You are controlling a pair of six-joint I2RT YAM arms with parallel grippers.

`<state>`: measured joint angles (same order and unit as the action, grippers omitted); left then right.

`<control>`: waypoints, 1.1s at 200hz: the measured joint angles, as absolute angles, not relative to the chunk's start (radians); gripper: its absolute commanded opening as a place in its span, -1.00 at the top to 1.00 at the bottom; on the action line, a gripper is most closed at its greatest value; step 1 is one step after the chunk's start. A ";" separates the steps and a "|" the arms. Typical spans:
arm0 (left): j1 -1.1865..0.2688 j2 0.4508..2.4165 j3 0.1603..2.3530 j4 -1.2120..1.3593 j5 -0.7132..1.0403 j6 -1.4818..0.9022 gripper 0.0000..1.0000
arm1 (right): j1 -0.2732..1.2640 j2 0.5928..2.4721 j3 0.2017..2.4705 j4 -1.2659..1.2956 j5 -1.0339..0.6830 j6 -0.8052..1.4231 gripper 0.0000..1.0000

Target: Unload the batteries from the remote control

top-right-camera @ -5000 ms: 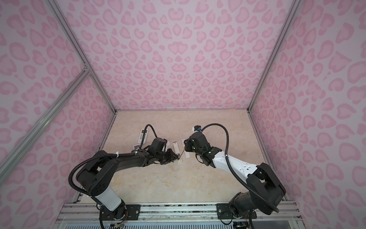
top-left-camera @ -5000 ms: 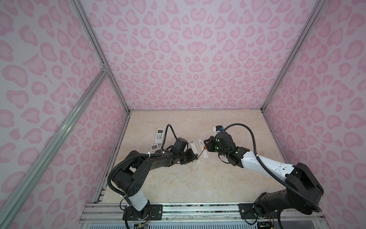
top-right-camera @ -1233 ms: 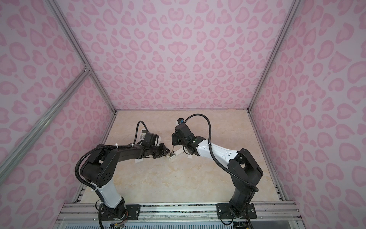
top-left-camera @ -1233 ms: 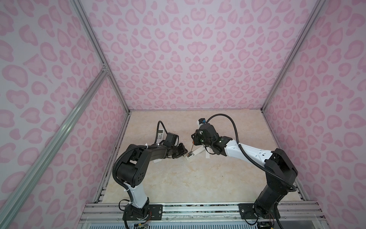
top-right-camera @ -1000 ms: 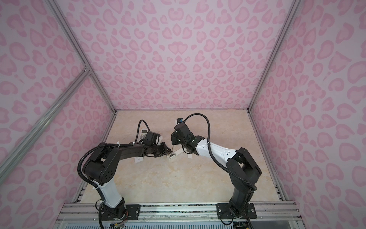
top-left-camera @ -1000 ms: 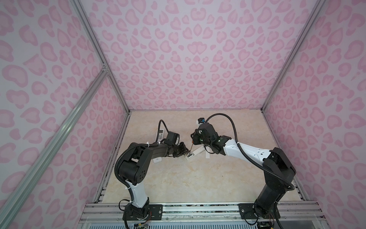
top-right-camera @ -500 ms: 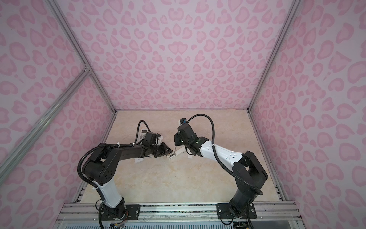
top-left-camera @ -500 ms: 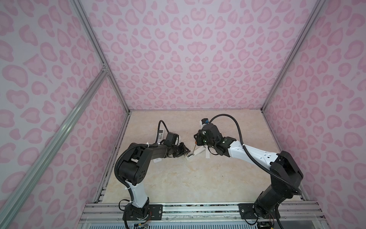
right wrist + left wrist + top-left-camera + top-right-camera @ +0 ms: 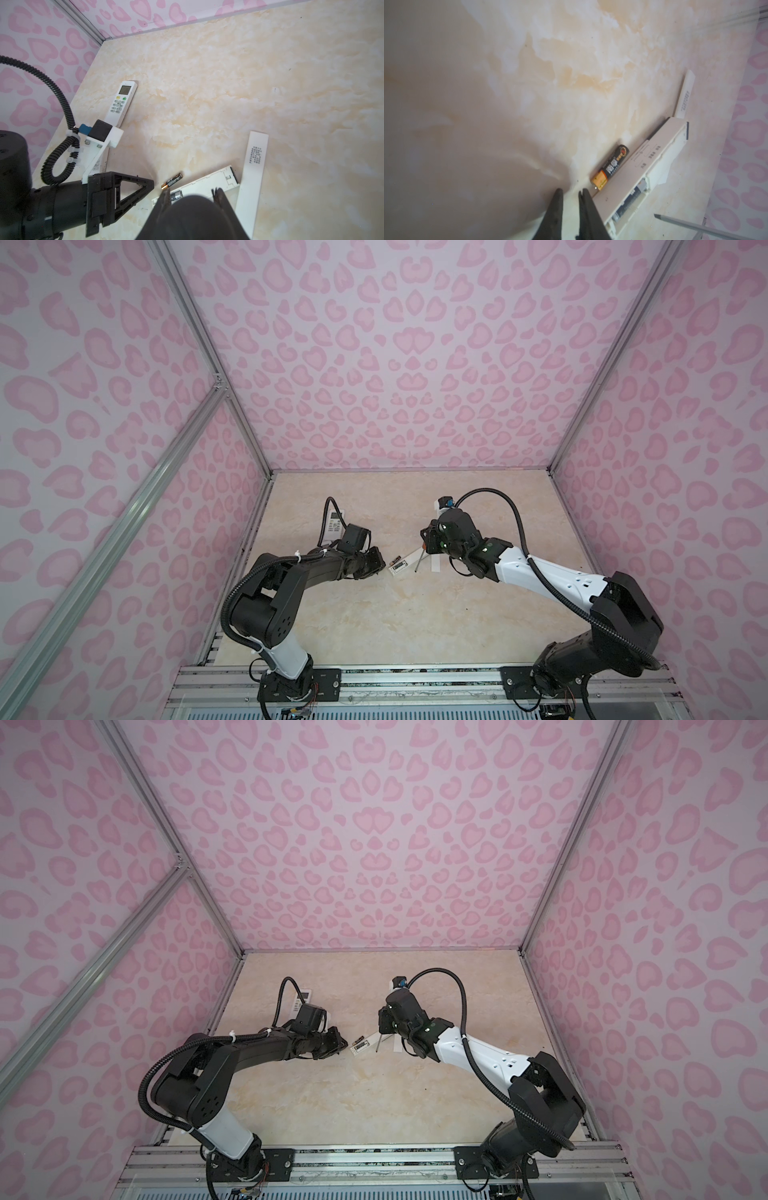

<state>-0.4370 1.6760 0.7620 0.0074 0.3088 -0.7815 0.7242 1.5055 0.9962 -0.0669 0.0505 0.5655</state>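
While the right claw is gripping the screwdriver, the left claw, empty and barely parted, is hovering beside the loose battery and may knock it rolling.

Walls: pale lilac with pink heart-leopard blotches. Tabletop: cream-beige marble veining. Loose battery: black with a gold-orange end. Seated battery: black and silver. Open remote: white. Cover plate: white with dark print. Second remote: white with a grey screen and a green button. Screwdriver: grey shaft, orange handle.
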 measured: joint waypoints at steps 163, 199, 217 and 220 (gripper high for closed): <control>-0.693 1.687 0.803 -0.014 0.260 -0.879 0.65 | 0.685 1.483 0.984 -0.033 0.026 0.576 1.00; -0.666 1.631 0.770 -0.022 0.254 -0.889 0.57 | 0.708 1.502 0.988 -0.020 0.026 0.574 1.00; -0.646 1.618 0.767 -0.020 0.262 -0.891 0.51 | 0.714 1.511 0.989 -0.018 0.026 0.570 1.00; -0.644 1.617 0.767 -0.020 0.264 -0.891 0.50 | 0.713 1.512 0.989 -0.017 0.026 0.569 1.00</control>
